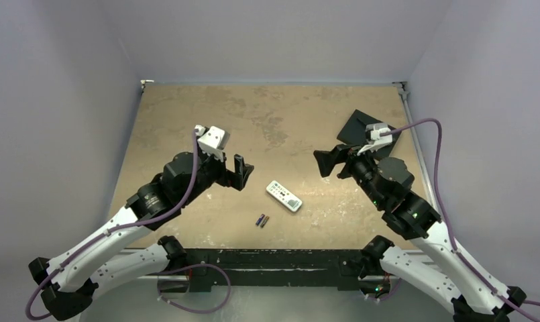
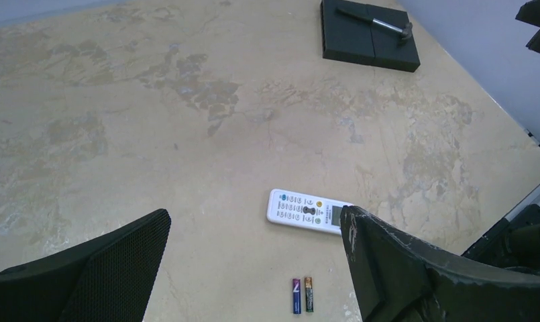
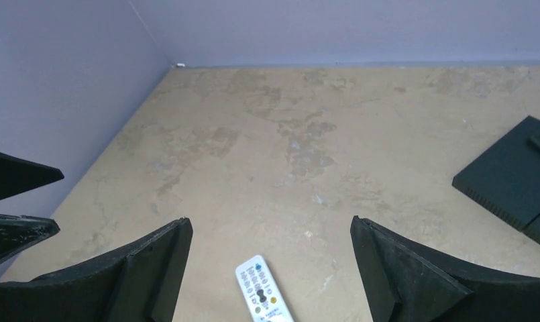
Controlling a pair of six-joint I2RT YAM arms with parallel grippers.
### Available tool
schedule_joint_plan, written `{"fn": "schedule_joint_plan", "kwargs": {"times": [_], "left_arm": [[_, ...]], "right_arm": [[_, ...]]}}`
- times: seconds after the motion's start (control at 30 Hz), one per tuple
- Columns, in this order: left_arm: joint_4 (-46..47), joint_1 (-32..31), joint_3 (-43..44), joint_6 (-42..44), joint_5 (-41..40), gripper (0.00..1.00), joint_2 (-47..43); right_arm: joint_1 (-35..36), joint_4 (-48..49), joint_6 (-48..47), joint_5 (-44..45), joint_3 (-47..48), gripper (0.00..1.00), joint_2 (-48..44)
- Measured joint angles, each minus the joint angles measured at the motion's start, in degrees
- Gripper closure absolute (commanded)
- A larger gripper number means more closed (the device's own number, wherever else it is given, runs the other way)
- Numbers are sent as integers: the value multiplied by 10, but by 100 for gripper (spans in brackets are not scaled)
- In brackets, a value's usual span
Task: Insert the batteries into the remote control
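Both arms hover above the table point(image 1: 186, 121) with nothing in hand, so the task stands at its opening step, the first reach. The left gripper point(image 1: 243, 172) has its fingers spread wide and empty, just left of the remote point(image 1: 284, 196). The right gripper point(image 1: 322, 164) is spread wide and empty too, to the remote's far right. The remote lies flat near the middle of the table, button face up, slanting from far left to near right. The two batteries point(image 1: 261, 220) lie side by side on the table, just near and left of the remote and not touching it. A black plate point(image 1: 353, 127) sits at the far right, well apart.

With the button face up, the battery bay is probably underneath. The next move likely calls for one gripper to come down across the remote's long edges, lift it and turn it over, while the other goes for a battery. The batteries are small and lie low, so pinching one needs close alignment.
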Motion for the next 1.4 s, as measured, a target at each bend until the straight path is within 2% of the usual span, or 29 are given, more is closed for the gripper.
{"fn": "schedule_joint_plan", "kwargs": {"times": [0.33, 0.53, 0.77, 1.17, 1.4], "left_arm": [[-3, 1, 0, 0, -3, 1, 27], [-3, 28, 0, 0, 1, 1, 30], [-4, 68, 0, -1, 0, 3, 30], [-26, 71, 0, -2, -17, 4, 30], [-29, 75, 0, -2, -17, 5, 30]], "right_arm": [[0, -45, 4, -35, 0, 1, 27], [0, -52, 4, -44, -1, 1, 54], [0, -81, -1, -59, -1, 1, 126], [0, -108, -6, -122, -1, 3, 221], [11, -104, 0, -128, -19, 6, 256]]}}
